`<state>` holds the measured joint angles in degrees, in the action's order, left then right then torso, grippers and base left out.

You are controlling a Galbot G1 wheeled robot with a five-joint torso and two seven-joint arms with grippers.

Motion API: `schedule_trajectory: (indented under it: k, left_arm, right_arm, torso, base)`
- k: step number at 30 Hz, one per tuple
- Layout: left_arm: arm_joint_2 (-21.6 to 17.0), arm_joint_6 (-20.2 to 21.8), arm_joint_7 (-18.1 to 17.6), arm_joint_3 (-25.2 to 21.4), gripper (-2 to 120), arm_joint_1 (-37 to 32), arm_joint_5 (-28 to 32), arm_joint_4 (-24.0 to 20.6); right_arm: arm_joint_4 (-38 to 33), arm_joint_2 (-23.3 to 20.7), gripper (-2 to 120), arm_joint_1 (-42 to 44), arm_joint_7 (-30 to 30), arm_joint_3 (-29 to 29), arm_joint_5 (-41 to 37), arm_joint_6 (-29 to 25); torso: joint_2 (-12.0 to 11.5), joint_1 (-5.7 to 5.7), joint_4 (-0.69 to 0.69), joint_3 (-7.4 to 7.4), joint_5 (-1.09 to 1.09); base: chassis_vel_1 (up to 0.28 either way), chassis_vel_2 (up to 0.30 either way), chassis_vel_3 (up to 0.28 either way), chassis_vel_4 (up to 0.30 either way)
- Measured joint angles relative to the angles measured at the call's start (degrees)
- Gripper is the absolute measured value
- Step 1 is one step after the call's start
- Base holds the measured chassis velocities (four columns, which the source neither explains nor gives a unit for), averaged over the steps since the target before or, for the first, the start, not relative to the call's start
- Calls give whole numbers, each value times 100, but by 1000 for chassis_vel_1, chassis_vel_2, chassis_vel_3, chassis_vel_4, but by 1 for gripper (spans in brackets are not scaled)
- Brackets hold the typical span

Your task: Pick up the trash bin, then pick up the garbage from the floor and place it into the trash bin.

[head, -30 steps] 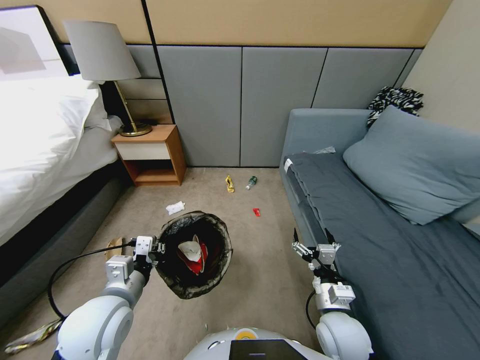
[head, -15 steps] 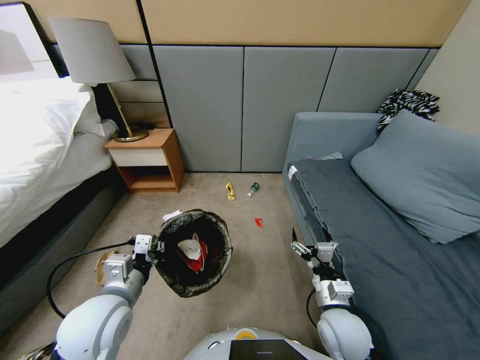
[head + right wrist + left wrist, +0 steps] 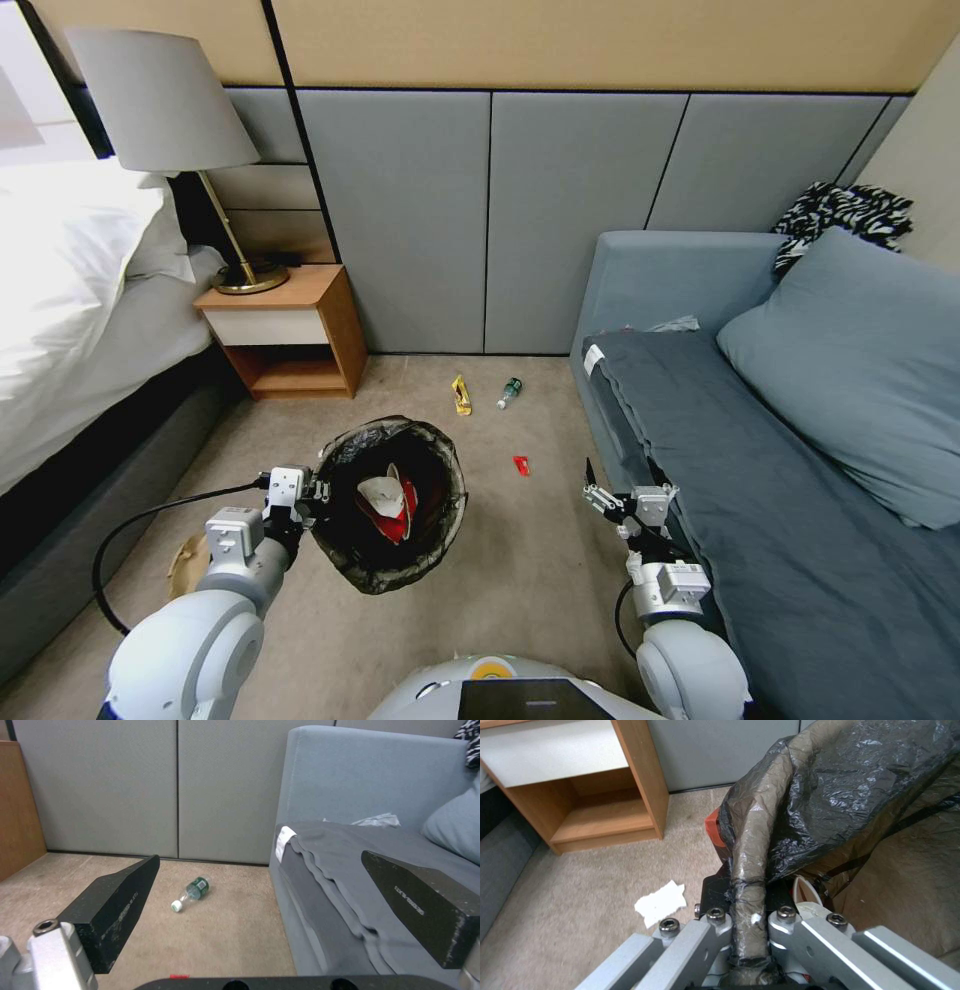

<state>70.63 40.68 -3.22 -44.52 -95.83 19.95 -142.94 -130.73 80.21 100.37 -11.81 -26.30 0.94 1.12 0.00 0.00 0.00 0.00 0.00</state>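
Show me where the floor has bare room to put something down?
Bare beige carpet lies between the bag-lined trash bin, held by the left pincer, and the grey sofa. It is crowded by the wall: yellow wrapper, small bottle, red scrap.

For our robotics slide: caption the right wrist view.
Open right gripper faces a small green-labelled plastic bottle lying on beige carpet beside the grey sofa.
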Motion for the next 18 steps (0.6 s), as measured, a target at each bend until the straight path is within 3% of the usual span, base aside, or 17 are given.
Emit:
schedule_trajectory:
  k: [18]
  left_arm:
    - [14,4,-10,-36,1,17,-1,-12]
  right_arm:
    - [59,-3,100,-73,-8,53,5,-13]
  torso:
    - [0,0,0,0,1]
  base:
    - [-128,123,132,-126]
